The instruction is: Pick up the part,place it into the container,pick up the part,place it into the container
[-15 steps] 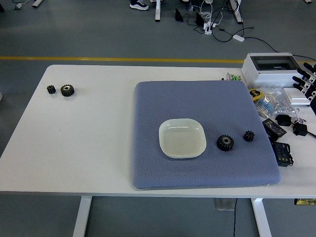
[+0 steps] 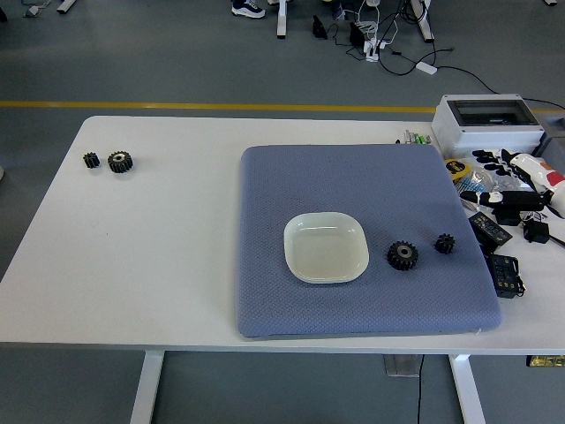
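Gears [image 2: 403, 255]: two on mat [image 2: 353, 177], two off.

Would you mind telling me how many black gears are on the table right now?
4. A large gear and a small gear lie on the blue mat right of the dish; another large and small pair sits far left.

- Four black gears are sitting on the table: two large [image 2: 403, 255] [image 2: 120, 162], two small [image 2: 445, 243] [image 2: 91, 160]
- One white dish [image 2: 326, 247]
- One blue mat [image 2: 353, 177]
- One white box [image 2: 488, 124]
- One robot hand [image 2: 508, 177] is showing
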Tool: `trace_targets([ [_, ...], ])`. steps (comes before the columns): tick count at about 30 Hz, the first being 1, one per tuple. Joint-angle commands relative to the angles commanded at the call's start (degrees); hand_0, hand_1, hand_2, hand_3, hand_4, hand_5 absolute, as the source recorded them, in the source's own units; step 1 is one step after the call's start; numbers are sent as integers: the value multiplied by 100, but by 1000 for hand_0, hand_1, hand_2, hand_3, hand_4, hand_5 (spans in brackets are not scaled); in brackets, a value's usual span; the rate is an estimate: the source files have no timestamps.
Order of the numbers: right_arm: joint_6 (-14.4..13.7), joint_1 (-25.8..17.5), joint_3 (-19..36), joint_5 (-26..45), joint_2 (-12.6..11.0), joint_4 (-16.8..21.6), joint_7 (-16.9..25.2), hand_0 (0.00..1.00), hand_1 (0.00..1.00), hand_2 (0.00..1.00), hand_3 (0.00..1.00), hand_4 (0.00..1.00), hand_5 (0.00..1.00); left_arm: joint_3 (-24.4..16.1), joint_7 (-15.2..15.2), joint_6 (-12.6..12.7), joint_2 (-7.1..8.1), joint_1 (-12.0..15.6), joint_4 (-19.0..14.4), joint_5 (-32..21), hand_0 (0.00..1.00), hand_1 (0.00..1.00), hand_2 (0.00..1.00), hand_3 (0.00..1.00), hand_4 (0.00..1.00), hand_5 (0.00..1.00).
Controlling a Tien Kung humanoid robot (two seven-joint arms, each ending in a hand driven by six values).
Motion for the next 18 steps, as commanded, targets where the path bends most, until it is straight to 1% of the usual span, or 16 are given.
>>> trace_targets([
  [1, -18, 85, -182, -261, 11, -23, 28, 741, 759, 801, 809, 998, 323, -3, 1, 1, -6, 6, 0, 0, 706, 681, 709, 583, 713, 642],
  [3, -109, 272, -531, -708, 70, -84, -9, 741, 759, 801, 809, 998, 323, -5, 4, 1, -21, 21, 0, 5, 706, 681, 709, 583, 713, 642],
  [4, -110, 384, -770, -968, 97, -93, -60, 741, 759, 801, 809, 998, 323, -9, 9, 1, -28, 28, 0, 10, 706, 681, 709, 583, 713, 642],
  [5, -111, 406, -854, -1136, 102, -95, -70, 741, 759, 801, 809, 998, 323, -9, 10, 1, -29, 30, 0, 11, 706, 681, 709, 583, 713, 642],
  [6, -73, 507, -1066, -1396, 140, -119, -127, 741, 759, 801, 809, 998, 323, -18, 13, 1, -32, 42, 0, 18, 706, 681, 709, 583, 713, 642],
  [7, -67, 574, -1242, -1657, 177, -161, -153, 722, 747, 787, 746, 990, 326, -22, 16, 3, -28, 47, 0, 26, 706, 681, 712, 583, 715, 644],
  [10, -79, 674, -1498, -2264, 257, -288, -177, 722, 747, 787, 746, 990, 326, -24, 17, 4, -8, 44, 0, 37, 706, 681, 712, 583, 715, 644],
  [12, -143, 683, -1563, -2116, 321, -417, -200, 722, 747, 787, 746, 990, 326, -35, 9, 4, 14, 35, 0, 43, 706, 681, 712, 583, 715, 644],
  [13, -162, 684, -1577, -2070, 339, -456, -202, 640, 697, 765, 655, 918, 341, -42, 7, 4, 18, 31, 0, 46, 707, 681, 710, 583, 712, 640],
  [18, -311, 716, -1717, -1943, 487, -706, -180, 640, 697, 765, 655, 918, 341, -109, 13, 4, 9, 24, 0, 84, 707, 681, 710, 583, 712, 640],
])
